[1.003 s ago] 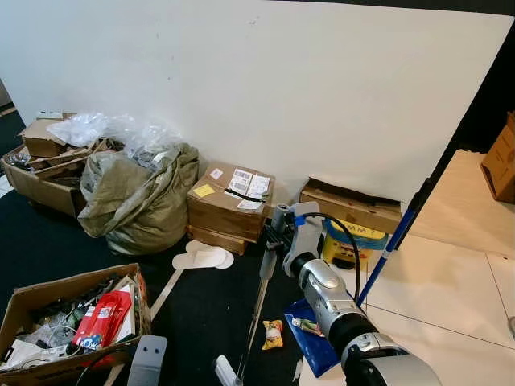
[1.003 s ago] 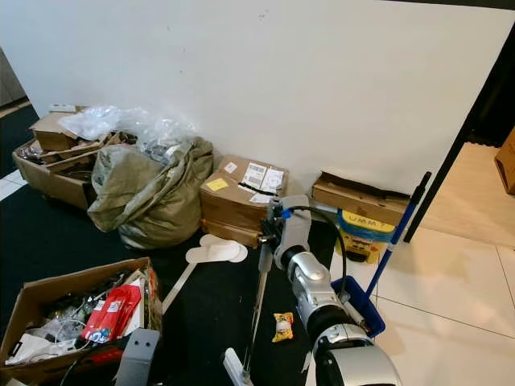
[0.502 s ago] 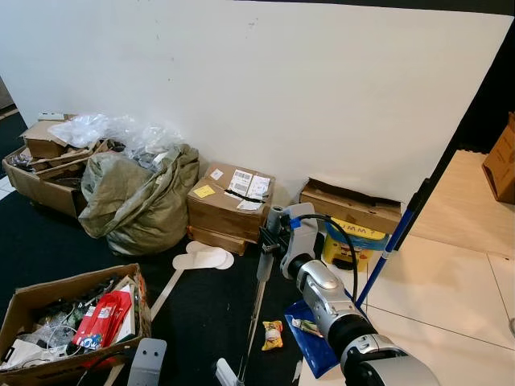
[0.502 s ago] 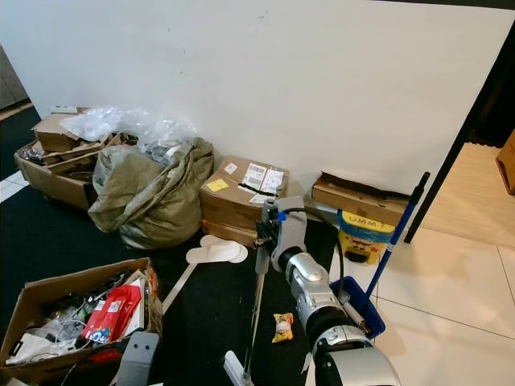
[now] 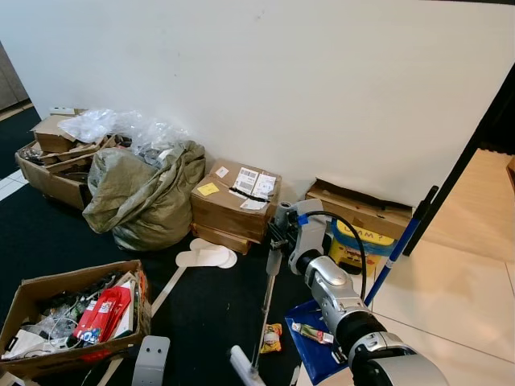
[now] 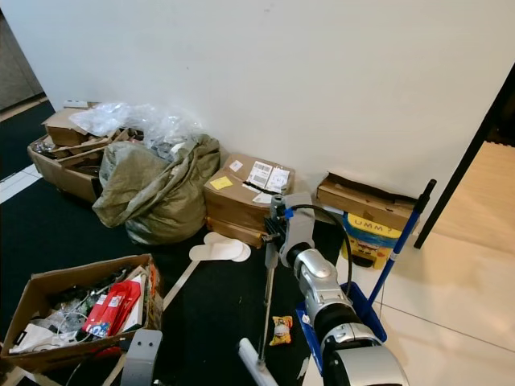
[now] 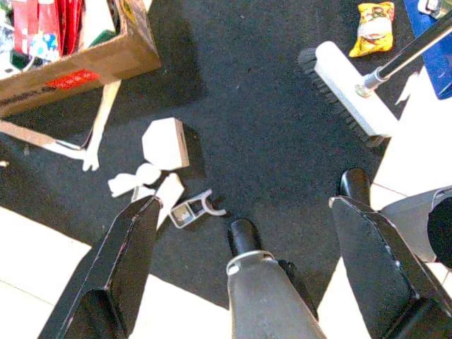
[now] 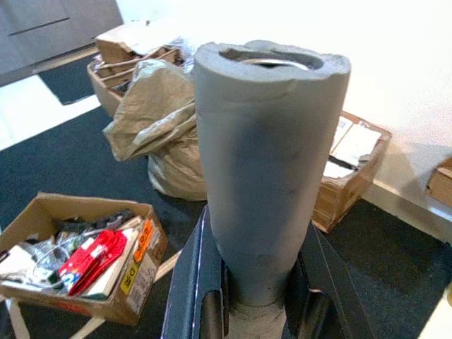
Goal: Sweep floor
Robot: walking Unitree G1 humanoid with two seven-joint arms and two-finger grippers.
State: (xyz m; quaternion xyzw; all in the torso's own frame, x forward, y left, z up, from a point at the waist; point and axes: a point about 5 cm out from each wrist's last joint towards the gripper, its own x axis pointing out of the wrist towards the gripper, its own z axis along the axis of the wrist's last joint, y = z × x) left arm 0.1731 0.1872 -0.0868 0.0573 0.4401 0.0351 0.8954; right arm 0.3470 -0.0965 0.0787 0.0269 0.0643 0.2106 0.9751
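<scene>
The broom (image 5: 268, 310) stands nearly upright on the black carpet, its grey foam handle top clamped between the fingers of the right gripper (image 5: 276, 233), its white brush head (image 7: 347, 90) resting on the floor just beside one yellow snack packet (image 5: 271, 338). Right there, within a short push, sits the blue dustpan (image 5: 315, 347) with a single wrapper lying on it, its long blue handle (image 5: 401, 241) leaning up toward the wall.

The left gripper (image 7: 247, 261) hangs high over the carpet, fingers spread wide, nothing between them. Under it lie a few white scraps (image 7: 152, 173) and one small clip-like piece; I can't tell what that is.

Trouble, as I see it: the grip is only at the very top of the handle, so a hard stroke could let the head skid or twist and flick the packet past the pan. The black cable looping off the right wrist runs close to the handle and might snag. A wide swing could also clip the open cardboard box (image 5: 56, 318) full of odds and ends.

Further out: one olive sack (image 5: 141, 197), a pair of white insoles (image 5: 205, 257), one taped carton (image 5: 233, 201) against the wall, one yellow tub (image 5: 354, 245).
</scene>
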